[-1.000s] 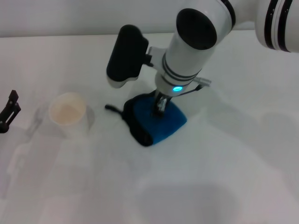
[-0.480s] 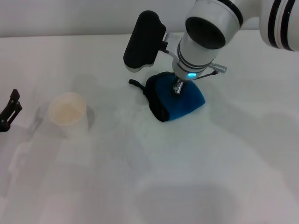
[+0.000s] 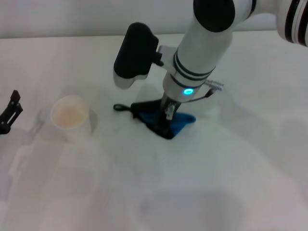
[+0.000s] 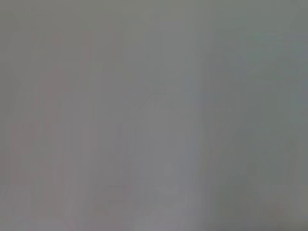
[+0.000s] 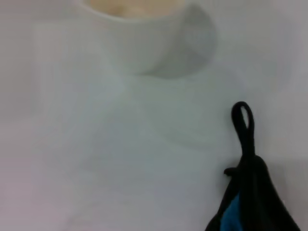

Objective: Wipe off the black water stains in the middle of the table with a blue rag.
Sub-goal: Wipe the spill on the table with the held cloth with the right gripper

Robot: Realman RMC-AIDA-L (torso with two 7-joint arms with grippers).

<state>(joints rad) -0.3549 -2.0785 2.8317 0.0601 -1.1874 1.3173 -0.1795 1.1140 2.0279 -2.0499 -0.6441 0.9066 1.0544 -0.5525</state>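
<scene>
The blue rag (image 3: pixel 182 120) lies bunched on the white table (image 3: pixel 216 183) near the middle, its black loop (image 3: pixel 120 107) trailing toward the left. My right gripper (image 3: pixel 168 114) comes down from above and is shut on the rag's middle, pressing it to the tabletop. In the right wrist view the rag (image 5: pixel 250 202) shows mostly black edging with a sliver of blue, and its loop (image 5: pixel 243 125) points toward the cup. The black water stains do not show in any view. My left gripper (image 3: pixel 9 113) is parked at the far left edge.
A white paper cup (image 3: pixel 70 115) stands upright to the left of the rag, a short gap from the loop; it also appears in the right wrist view as the cup (image 5: pixel 134 33). The left wrist view is a plain grey blur.
The right gripper first dragged the rag back and to the right, then pulled it left and nearer again. The rag is now bunched narrower. The cup and left arm have not moved.
</scene>
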